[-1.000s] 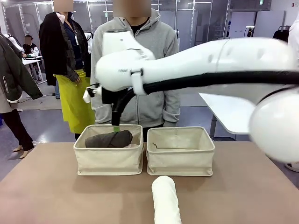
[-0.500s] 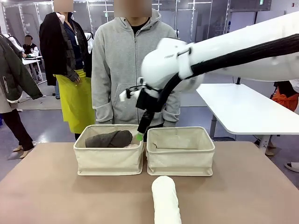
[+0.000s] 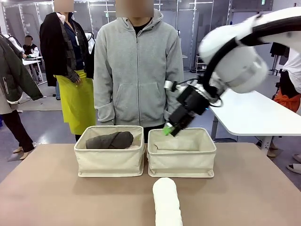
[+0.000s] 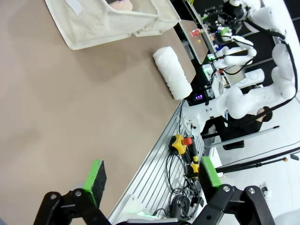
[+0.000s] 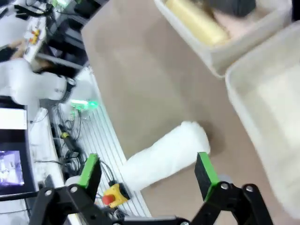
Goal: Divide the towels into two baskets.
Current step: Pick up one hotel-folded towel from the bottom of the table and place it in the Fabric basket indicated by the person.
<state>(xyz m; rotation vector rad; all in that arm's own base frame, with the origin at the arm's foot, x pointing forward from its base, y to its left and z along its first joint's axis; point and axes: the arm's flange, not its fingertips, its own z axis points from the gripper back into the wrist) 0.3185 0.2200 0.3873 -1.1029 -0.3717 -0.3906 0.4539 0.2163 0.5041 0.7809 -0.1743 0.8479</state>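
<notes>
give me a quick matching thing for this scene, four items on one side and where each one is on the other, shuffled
Things:
1. dark grey towel
2. white towel
3. right gripper
4. left gripper

Places:
A. fingers open, over the edge of the table
B. inside the left basket
C. lying on the table, outside both baskets
D. fingers open, up by the far rim of the right basket

Pairs: 1-B, 2-C, 3-D, 4-A

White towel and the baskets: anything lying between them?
No. In the left wrist view a bare strip of tabletop separates the white towel from the baskets; they don't touch.
</notes>
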